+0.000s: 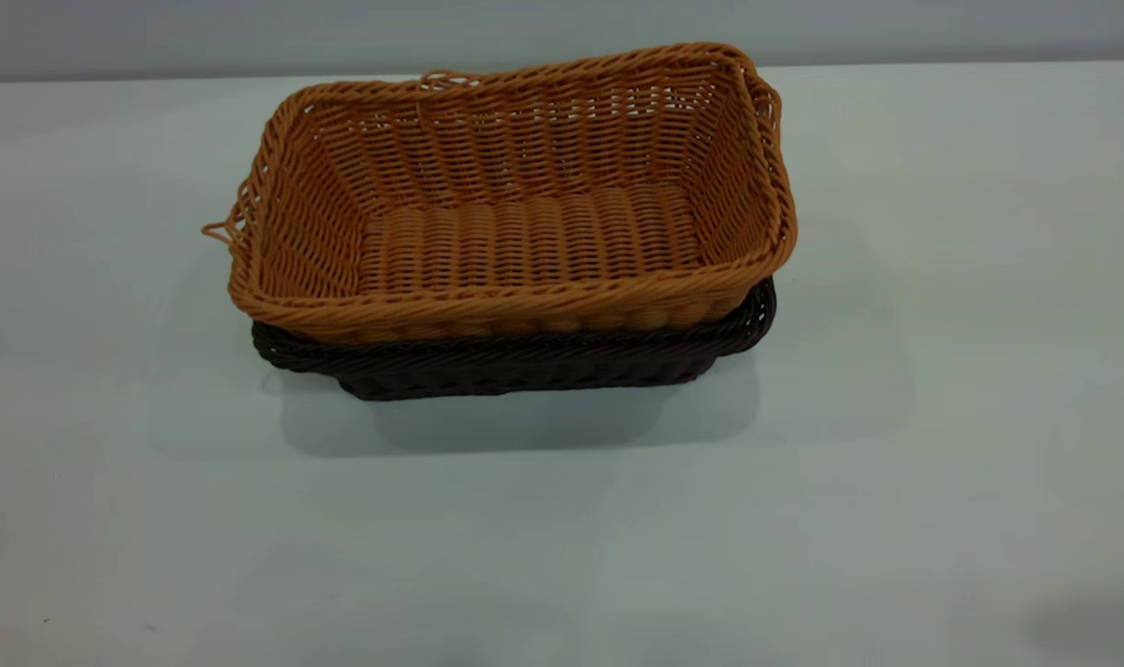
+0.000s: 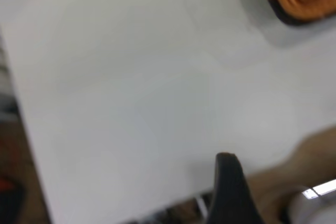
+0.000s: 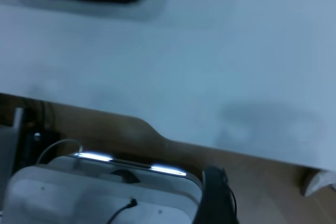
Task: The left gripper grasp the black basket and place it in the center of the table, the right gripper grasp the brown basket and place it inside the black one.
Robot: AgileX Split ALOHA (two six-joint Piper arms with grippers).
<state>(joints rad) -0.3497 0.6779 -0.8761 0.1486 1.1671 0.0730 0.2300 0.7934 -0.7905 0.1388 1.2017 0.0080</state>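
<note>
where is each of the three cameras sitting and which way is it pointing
Exterior view: in front of the table, angled down at the brown basket nested in the black basket; no arm shows.
Left wrist view: above the table's edge, looking down; one dark finger of the left gripper shows.
Right wrist view: over the table's edge; a finger of the right gripper shows.
All three share the nested baskets.

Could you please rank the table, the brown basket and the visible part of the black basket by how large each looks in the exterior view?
1. table
2. brown basket
3. black basket, mostly hidden by the brown one nested inside it
</note>
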